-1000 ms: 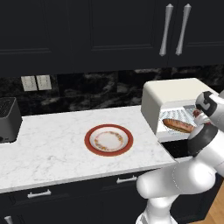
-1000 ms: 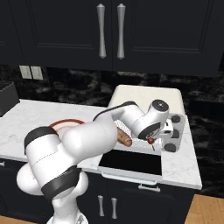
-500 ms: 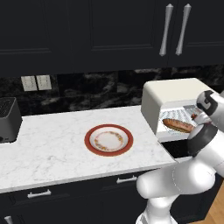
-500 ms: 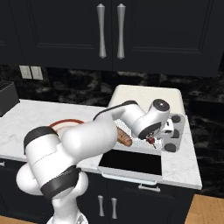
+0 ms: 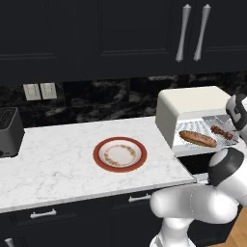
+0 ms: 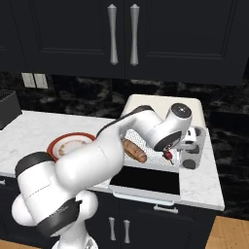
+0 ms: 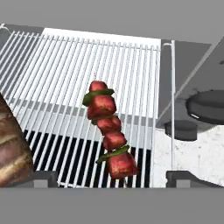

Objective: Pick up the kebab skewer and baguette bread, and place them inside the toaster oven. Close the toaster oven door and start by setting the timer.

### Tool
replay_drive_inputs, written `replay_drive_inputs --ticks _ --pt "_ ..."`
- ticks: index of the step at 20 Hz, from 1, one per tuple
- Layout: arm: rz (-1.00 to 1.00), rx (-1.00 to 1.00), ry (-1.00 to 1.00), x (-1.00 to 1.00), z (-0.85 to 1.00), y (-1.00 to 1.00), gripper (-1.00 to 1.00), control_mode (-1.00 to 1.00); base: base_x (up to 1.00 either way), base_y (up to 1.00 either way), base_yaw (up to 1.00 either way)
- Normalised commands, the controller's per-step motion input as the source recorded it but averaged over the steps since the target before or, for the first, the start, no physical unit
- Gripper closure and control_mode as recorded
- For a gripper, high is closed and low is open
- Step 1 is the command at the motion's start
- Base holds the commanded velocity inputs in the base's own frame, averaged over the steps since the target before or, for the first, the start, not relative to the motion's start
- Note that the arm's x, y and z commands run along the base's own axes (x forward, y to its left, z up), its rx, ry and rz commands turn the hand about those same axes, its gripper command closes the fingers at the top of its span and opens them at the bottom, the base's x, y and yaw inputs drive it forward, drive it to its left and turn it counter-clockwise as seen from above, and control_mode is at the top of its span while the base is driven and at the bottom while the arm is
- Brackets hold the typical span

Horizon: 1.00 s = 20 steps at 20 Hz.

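Observation:
The cream-white toaster oven [image 5: 190,102] stands with its door [image 6: 145,181] folded down flat. On its wire rack [image 7: 78,65] lie the golden-brown baguette bread [image 5: 198,139] at the left and the kebab skewer [image 7: 109,131] of red chunks at the right. My gripper [image 7: 114,179] hovers just in front of the skewer's near end, open. Its fingertips [image 7: 41,178] stand far apart on either side and touch nothing. From the right base view the hand [image 6: 190,148] sits at the oven's right front, by the skewer's tip [image 6: 168,155].
A red-rimmed plate [image 5: 119,154] lies bare on the white marble counter [image 5: 58,169], left of the oven. A dark slot toaster [image 5: 9,131] stands at the far left. Dark knobs [image 7: 205,107] sit right of the rack. Black cabinets hang above.
The fingers have spread apart and let go of the kebab skewer, which now rests on the rack. The arm has drawn back and up.

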Motion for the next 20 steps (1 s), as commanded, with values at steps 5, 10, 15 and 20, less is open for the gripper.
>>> replay_drive_inputs --ticks 5,10,15,20 --pt "-0.29 0.00 0.00 -0.94 0.19 0.05 -1.00 -1.00 0.00 0.00 0.00" --pt "-0.38 0.02 0.08 -0.74 -0.20 0.44 -1.00 -1.00 0.00 0.00 0.00" --pt "-0.31 0.01 0.06 -0.07 -0.35 0.36 -1.00 -1.00 0.00 0.00 0.00" --pt "-0.15 0.00 0.00 0.02 -0.62 0.13 -1.00 -1.00 0.00 0.00 0.00"
